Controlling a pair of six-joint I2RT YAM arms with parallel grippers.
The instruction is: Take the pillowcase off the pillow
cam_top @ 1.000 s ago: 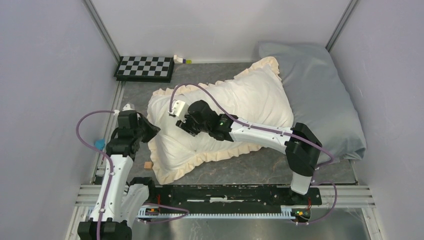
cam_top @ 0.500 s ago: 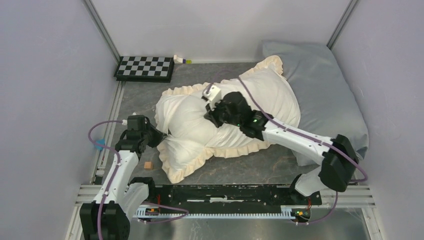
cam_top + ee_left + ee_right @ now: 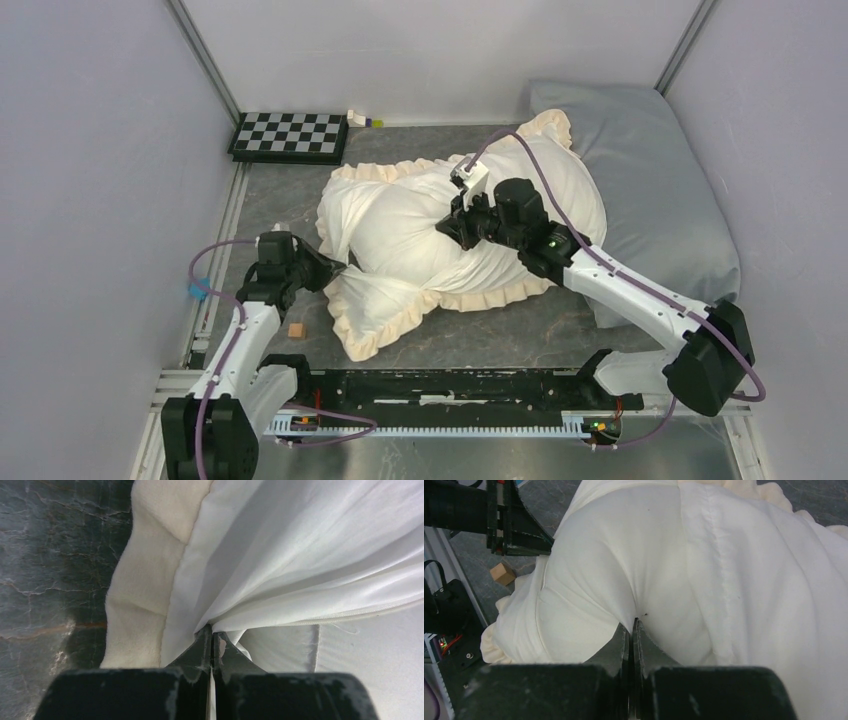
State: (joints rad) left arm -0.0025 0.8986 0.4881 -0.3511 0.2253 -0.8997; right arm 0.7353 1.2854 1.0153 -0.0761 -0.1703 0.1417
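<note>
The pillowcase (image 3: 400,315), cream with a ruffled frill, lies mid-table with the plump white pillow (image 3: 400,220) bulging out of its open face. My left gripper (image 3: 335,268) is at the cover's left edge, shut on white fabric just inside the cream frill (image 3: 135,595); in the left wrist view (image 3: 212,630) the jaws are closed on a fold. My right gripper (image 3: 447,228) is on top of the bulge, shut on a pinch of smooth white pillow fabric (image 3: 589,570), left of the cover's hem (image 3: 719,555); its jaws (image 3: 631,624) are closed. No dark grey face shows.
A pale blue-grey pillow (image 3: 650,180) lies at the far right, under the cover's right end. A checkerboard (image 3: 290,135) and a small item (image 3: 362,119) sit at the back left. A small wooden block (image 3: 296,329) lies near the left arm. The metal rail (image 3: 450,385) runs along the near edge.
My right gripper has moved right and away, dragging the pillow and cover with it. My left gripper has followed to the right, still holding the left edge.
</note>
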